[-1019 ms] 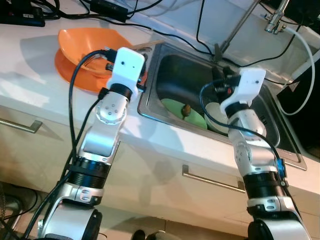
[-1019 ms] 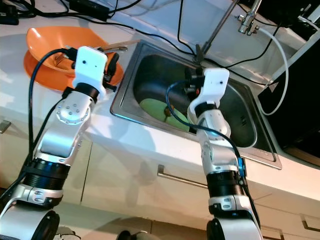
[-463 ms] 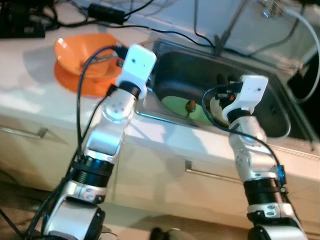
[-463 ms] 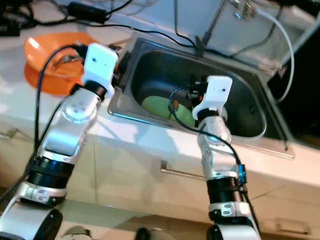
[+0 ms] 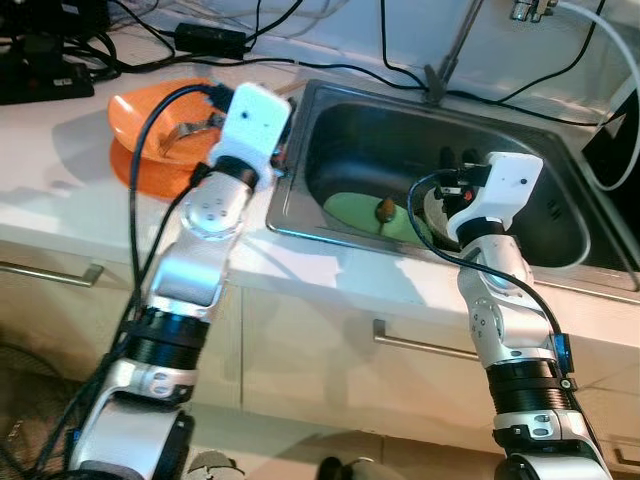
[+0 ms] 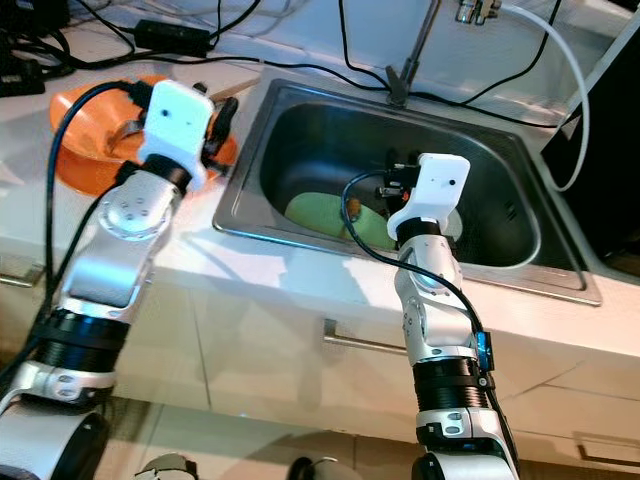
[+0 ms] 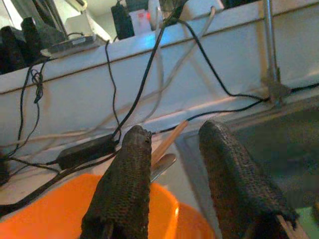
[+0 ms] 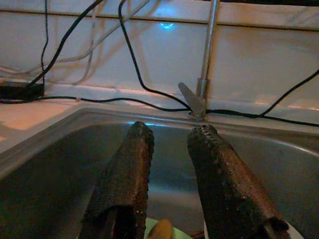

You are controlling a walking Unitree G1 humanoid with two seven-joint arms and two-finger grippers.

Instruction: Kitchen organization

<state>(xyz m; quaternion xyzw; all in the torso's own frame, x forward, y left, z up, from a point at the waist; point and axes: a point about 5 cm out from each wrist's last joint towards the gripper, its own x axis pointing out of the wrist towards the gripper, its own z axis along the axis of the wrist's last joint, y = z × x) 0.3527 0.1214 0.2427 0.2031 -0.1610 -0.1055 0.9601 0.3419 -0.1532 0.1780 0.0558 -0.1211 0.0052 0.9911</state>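
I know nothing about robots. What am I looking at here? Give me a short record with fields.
setting: kitchen counter with a steel sink
in the sink: green plate with a small brown thing on it, white dish beside it
on the counter: orange bowl on an orange plate, black cables behind
left gripper: open, above the orange bowl near the sink's edge
right gripper: open, over the sink, holding nothing
faucet: at the sink's back edge
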